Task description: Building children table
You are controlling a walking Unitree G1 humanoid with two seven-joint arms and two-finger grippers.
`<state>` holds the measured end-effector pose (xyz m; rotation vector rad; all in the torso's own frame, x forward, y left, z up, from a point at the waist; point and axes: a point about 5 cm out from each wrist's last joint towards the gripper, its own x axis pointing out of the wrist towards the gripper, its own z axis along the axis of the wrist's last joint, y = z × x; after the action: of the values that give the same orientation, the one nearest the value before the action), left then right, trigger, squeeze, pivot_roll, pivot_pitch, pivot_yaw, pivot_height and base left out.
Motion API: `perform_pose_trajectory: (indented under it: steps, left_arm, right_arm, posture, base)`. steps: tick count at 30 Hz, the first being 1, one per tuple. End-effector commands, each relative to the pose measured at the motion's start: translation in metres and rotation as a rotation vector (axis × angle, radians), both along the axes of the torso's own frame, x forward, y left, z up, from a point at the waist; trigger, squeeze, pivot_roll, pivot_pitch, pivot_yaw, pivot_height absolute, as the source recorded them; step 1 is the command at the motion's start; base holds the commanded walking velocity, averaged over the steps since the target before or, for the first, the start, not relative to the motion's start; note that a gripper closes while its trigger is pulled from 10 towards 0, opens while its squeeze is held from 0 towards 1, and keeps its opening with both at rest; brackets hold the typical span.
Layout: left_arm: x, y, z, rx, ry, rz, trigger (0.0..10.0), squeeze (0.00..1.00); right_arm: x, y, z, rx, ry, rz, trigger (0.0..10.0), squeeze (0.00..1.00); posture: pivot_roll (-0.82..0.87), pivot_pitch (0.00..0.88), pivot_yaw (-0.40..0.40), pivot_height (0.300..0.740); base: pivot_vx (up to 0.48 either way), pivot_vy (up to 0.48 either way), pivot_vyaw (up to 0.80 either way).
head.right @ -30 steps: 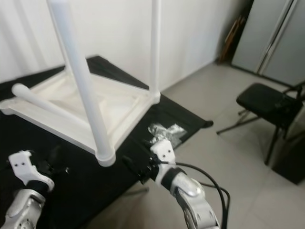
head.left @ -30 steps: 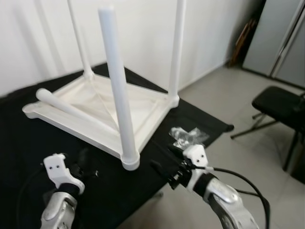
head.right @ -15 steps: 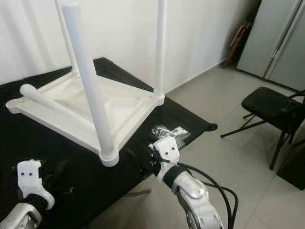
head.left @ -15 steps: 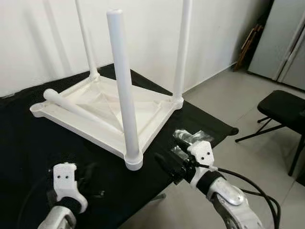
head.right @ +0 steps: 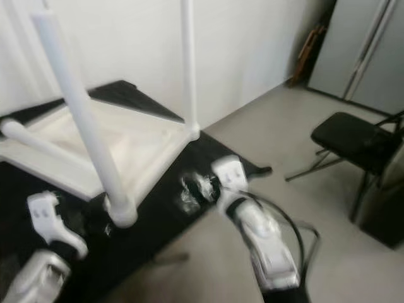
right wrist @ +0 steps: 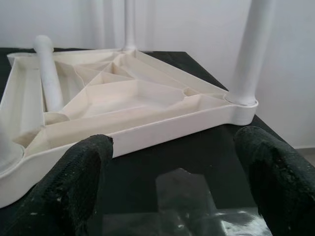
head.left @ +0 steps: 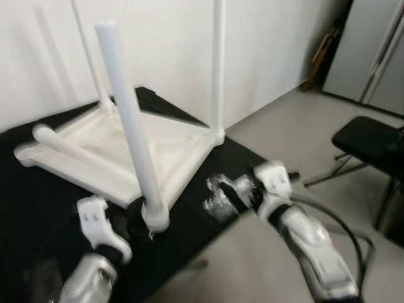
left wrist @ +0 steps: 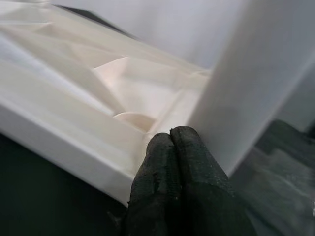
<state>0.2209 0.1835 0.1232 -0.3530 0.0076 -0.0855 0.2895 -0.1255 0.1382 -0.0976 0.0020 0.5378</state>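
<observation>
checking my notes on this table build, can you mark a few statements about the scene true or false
1. The white table lies upside down on the black cloth. True.
2. All four legs stand upright in their corners. False: three stand up, and the loose leg lies across the underside.
3. The left gripper has its fingers spread wide. False: in the left wrist view they are pressed together, beside the near leg.
4. The right gripper has open fingers, with a clear plastic bag between it and the table. True.
5. A black chair stands on the floor to the robot's right. True.
</observation>
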Motion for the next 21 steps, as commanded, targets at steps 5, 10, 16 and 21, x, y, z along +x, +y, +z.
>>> perform_pose_trajectory:
  steps: [5, 10, 16, 21]
  left_arm:
    - [0.0, 0.039, -0.016, 0.026, 0.12, 0.303, 10.0, 0.0]
    - [-0.012, 0.059, -0.033, 0.052, 0.255, 0.394, 10.0, 0.0]
    - [-0.017, 0.054, -0.034, 0.053, 0.252, 0.329, 10.0, 0.0]
    - [-0.006, -0.01, -0.001, 0.033, 0.042, -0.107, 10.0, 0.0]
  right_arm:
    - [0.006, -0.003, -0.007, -0.012, 0.024, -0.013, 10.0, 0.0]
    - [0.008, -0.001, -0.008, -0.012, 0.026, 0.001, 10.0, 0.0]
    - [0.009, 0.0, -0.009, -0.012, 0.021, 0.001, 10.0, 0.0]
    - [0.012, -0.002, -0.01, -0.023, 0.015, -0.01, 10.0, 0.0]
  posture:
    - [0.0, 0.0, 0.009, 0.74]
    - [0.0, 0.0, 0.017, 0.74]
    - [0.0, 0.0, 0.017, 0.74]
    - [-0.02, 0.0, 0.003, 0.74]
  base:
    - [0.0, 0.0, 0.0]
    - [0.0, 0.0, 0.0]
    - [0.0, -0.089, 0.0]
    - [0.0, -0.472, 0.0]
